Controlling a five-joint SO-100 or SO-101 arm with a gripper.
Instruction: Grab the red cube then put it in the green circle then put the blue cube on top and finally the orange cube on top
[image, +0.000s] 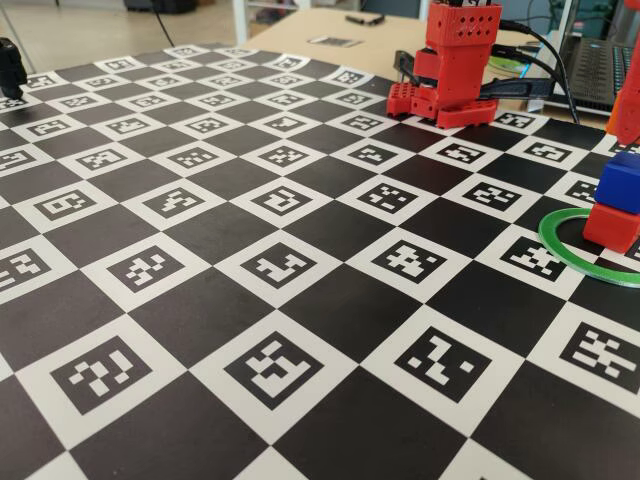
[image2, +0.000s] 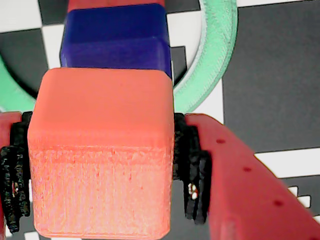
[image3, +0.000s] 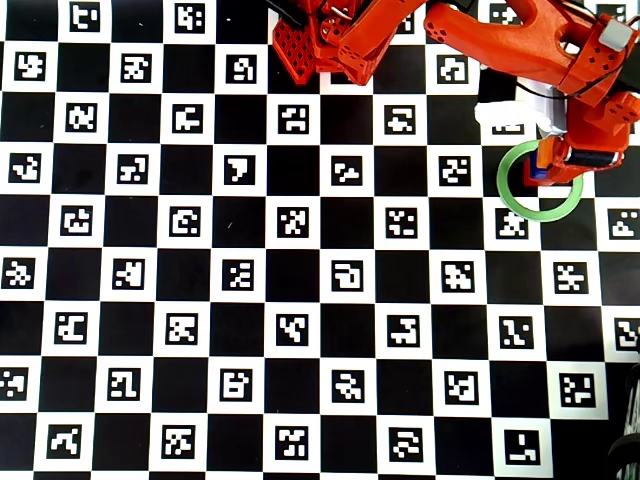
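In the wrist view my gripper (image2: 102, 175) is shut on the orange cube (image2: 100, 155), with a black pad pressed to each side of it. Just beyond it lies the blue cube (image2: 117, 42), with a sliver of the red cube (image2: 115, 4) past that, and the green circle (image2: 215, 65) curving around them. At the fixed view's right edge the blue cube (image: 622, 182) sits on the red cube (image: 610, 228) inside the green circle (image: 546, 240). The gripper (image: 625, 100) hangs just above the stack. From overhead, the gripper (image3: 560, 160) covers the stack over the green circle (image3: 540, 213).
The board is a black and white checkerboard of printed markers. The arm's red base (image: 460, 60) stands at the far edge, with black cables and a laptop (image: 600, 60) behind it. A black object (image: 10, 65) sits at the far left edge.
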